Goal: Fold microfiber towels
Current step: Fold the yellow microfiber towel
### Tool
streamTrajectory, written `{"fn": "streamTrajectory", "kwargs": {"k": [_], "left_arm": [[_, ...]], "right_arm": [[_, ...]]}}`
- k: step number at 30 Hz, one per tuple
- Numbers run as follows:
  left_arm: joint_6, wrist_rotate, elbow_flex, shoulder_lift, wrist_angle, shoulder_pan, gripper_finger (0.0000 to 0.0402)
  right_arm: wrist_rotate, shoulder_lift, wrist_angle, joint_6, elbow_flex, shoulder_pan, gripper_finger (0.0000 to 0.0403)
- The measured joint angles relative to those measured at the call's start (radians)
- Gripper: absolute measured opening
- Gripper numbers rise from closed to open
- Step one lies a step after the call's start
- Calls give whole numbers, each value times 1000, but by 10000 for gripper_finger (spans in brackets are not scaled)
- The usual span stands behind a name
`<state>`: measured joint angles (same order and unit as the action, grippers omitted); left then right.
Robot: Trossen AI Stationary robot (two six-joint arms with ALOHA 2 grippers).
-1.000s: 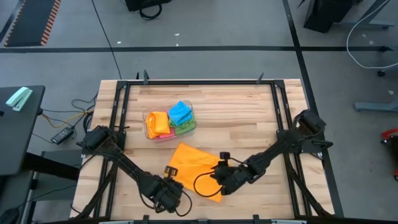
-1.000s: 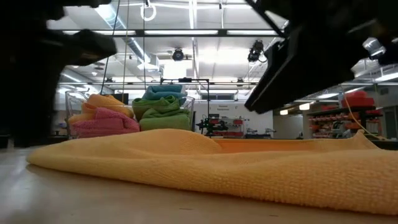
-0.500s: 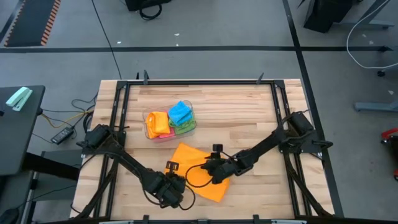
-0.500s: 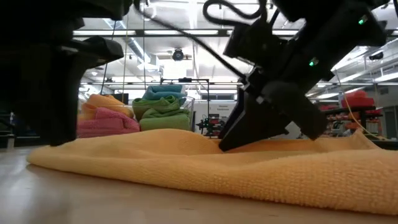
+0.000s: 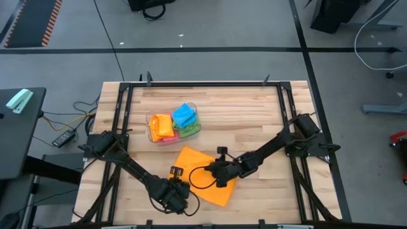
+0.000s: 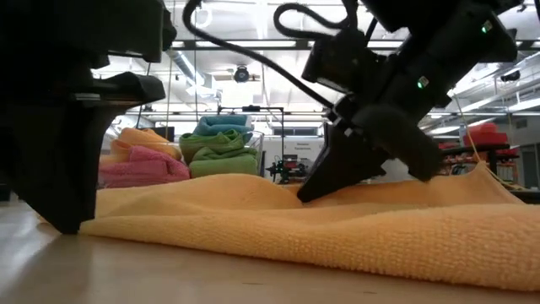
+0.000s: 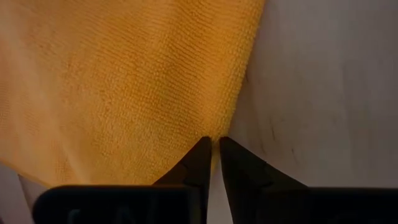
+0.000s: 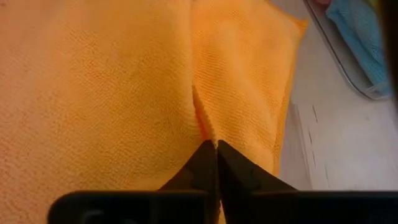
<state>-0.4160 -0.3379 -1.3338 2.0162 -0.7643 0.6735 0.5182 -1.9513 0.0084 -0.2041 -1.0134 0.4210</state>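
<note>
Orange towel (image 5: pixel 205 175) spread loose on the wooden tabletop (image 5: pixel 248 121), toward the front edge and about midway across, one corner pointing toward the clear plastic tub (image 5: pixel 154 135), which sits just behind it and apart from it. Tub holds the other towels bunched up: an orange one (image 5: pixel 163 126), a sky blue one (image 5: pixel 184 115), green (image 5: pixel 189 131) beside the blue, pink (image 6: pixel 139 166) showing at the tub's front in the low view. Right gripper (image 5: pixel 218 176) reaches in from the right side and is down on the middle of the spread towel; in the right wrist view its jaws are pressed together on a small raised ridge of orange cloth (image 8: pixel 200 115), so it is pinching the towel near its centre, with a crease running away from the tips. Low view shows the same gripper (image 6: pixel 310 191) tilted, tip buried in the cloth, which humps up a little around it. Left gripper (image 5: pixel 180 193) is low at the towel's near left edge; left wrist view shows its jaws nearly together right at the towel's border (image 7: pixel 239 93), tips meeting where cloth ends and bare tabletop begins, a thin gap between them; cannot tell for sure whether any cloth sits in that gap. Towel's far right corner lifts slightly off the tabletop in the low view
</note>
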Motion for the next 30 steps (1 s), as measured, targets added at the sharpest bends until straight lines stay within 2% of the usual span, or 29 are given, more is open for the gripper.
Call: {"fn": "streamTrajectory", "kwargs": {"k": [6,10,16,21,25,30], "left_arm": [[-20,2,0,0,-1,10,36],[-19,-1,-1,9,5,15,34],[-19,0,-4,22,5,16,32],[-19,5,-3,21,9,21,22],[-28,9,-2,21,10,21,19],[-34,12,-1,21,11,21,24]], "right_arm": [[6,36,-21,-120,0,17,9],[78,44,-24,-248,0,22,9],[90,44,-118,-407,0,-4,10],[-2,44,-177,-453,-1,2,10],[-25,44,-223,-476,-1,1,12],[-42,56,-229,-377,-11,3,47]]}}
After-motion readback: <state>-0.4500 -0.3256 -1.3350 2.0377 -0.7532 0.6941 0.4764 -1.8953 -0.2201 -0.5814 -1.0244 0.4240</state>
